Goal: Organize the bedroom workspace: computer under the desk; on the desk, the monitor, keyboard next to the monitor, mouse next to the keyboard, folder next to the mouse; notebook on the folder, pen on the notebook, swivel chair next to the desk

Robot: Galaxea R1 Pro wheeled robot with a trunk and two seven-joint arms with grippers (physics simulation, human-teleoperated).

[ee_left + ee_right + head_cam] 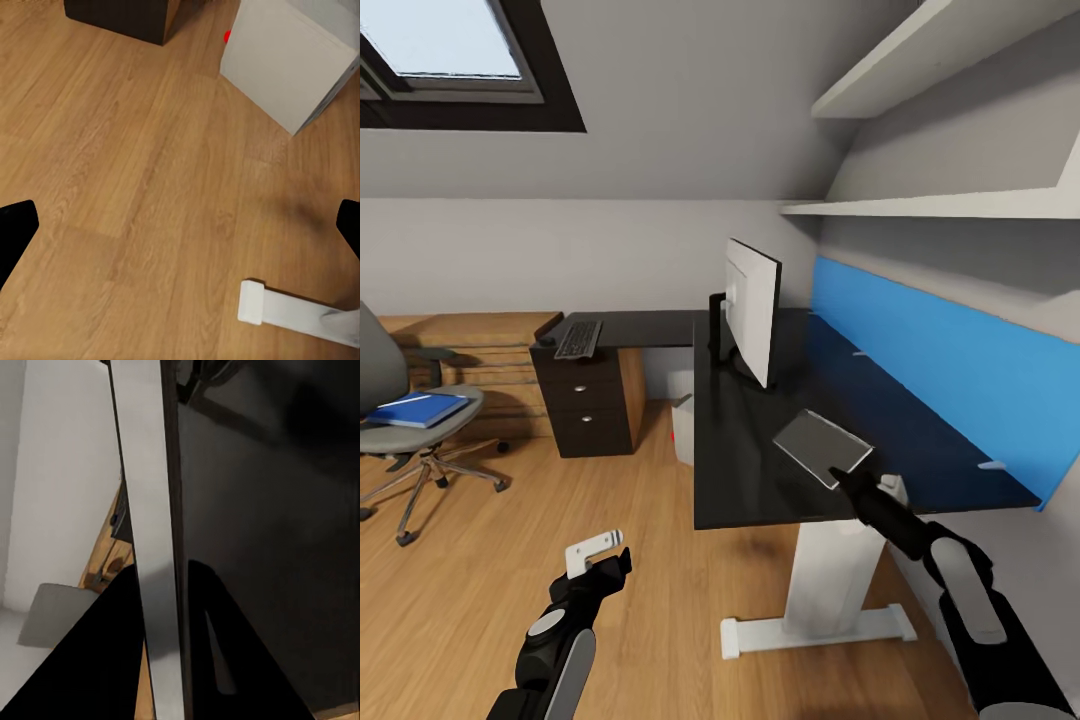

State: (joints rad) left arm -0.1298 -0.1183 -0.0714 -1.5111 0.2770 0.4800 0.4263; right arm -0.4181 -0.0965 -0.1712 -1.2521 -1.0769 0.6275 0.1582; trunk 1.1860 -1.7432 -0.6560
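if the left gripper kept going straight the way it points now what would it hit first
Probably the bare wooden floor: the left gripper is open and faces down at it, with the white computer and desk foot off to the sides.

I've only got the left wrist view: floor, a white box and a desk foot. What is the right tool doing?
Observer: The right tool is shut on a thin grey slab above the desk, in front of the monitor.
Operator: Where's the keyboard?
Observer: The keyboard lies on the dark top over the drawers, apart from the monitor.
Operator: Anything on the chair?
Observer: A blue book lies on the seat of the chair.
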